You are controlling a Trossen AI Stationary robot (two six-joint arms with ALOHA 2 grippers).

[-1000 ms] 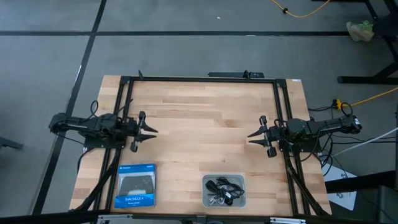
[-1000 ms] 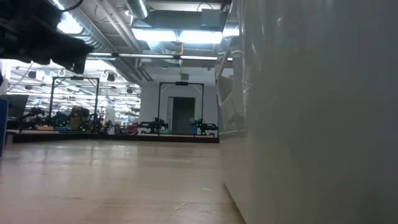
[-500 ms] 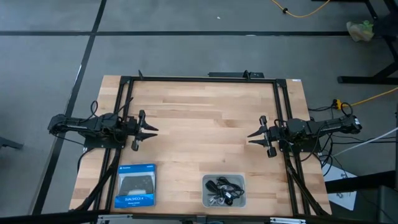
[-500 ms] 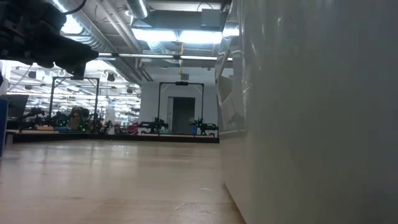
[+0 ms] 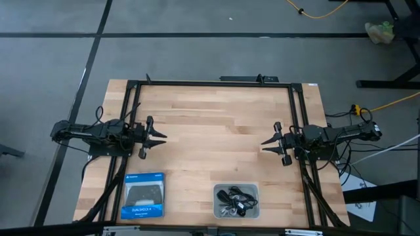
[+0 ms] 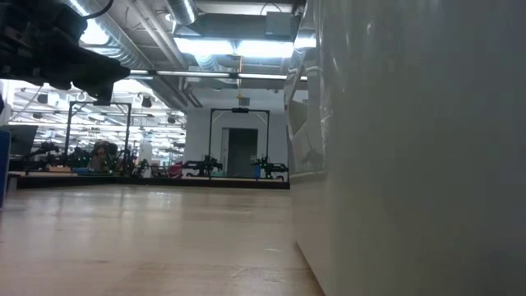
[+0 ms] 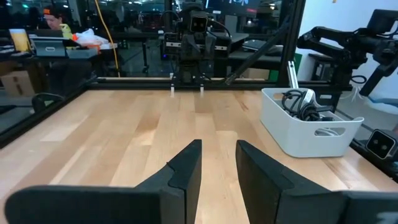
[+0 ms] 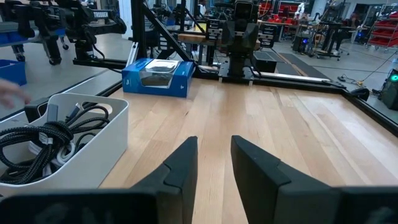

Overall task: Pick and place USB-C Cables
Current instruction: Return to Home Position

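Both grippers empty; USB-C Cables [image 5: 235, 195] binned.
My left gripper [image 5: 157, 137] and right gripper [image 5: 268, 142] hung part-open near the table's [image 5: 210, 118] side edges. The coils, judged light and limp, lay in the white bin [image 5: 216, 200] at its near edge; I would pinch mid-bundle.

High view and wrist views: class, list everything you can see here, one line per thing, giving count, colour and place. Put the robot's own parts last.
Table: one, light wood with a black frame, under both arms.
White bin: one, white, at the table's front edge, right of centre in the high view.
USB-C cables: a tangle of black and whitish ones, all inside the white bin; exact count cannot be told.
Blue box: one, blue, front left of the table, apart from the bin.
Left gripper: one, dark, open, above the table's left side.
Right gripper: one, dark, open, above the table's right side.
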